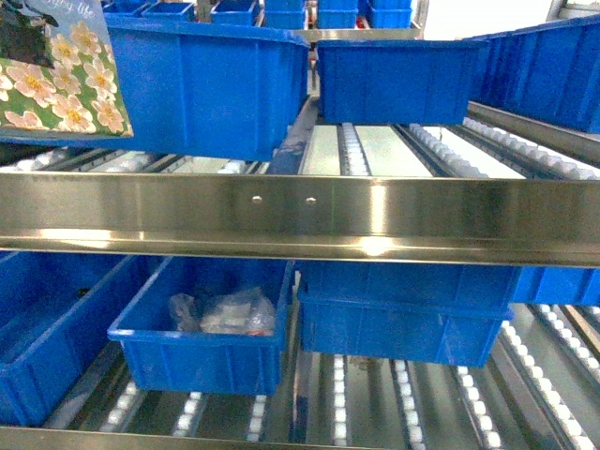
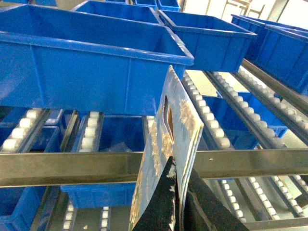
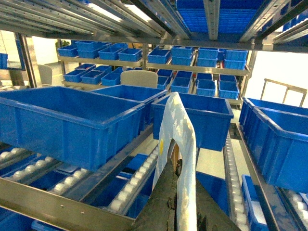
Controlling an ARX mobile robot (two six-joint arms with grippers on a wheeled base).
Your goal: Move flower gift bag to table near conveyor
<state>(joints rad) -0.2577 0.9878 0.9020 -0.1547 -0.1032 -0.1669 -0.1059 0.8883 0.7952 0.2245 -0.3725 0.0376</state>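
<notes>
The flower gift bag (image 1: 58,77), printed with pale blossoms, hangs at the top left of the head view, in front of a blue bin. In the left wrist view it (image 2: 174,122) stands edge-on with a handle slot, and my left gripper (image 2: 179,166) is shut on its lower edge. My right gripper (image 3: 182,171) is shut on a pale glossy bag (image 3: 185,127) with a handle cutout; its print does not show. The conveyor (image 1: 300,214) fills the view, with steel beams and white roller tracks (image 1: 352,150). The table is out of view. One gripper shows in the head view.
Blue plastic bins (image 1: 211,84) sit on the upper roller tracks and another bin (image 1: 202,333), with clear-wrapped items in it, sits on the lower level. A steel cross beam (image 2: 72,166) runs just ahead of the left gripper. More shelves of bins (image 3: 192,72) stand behind.
</notes>
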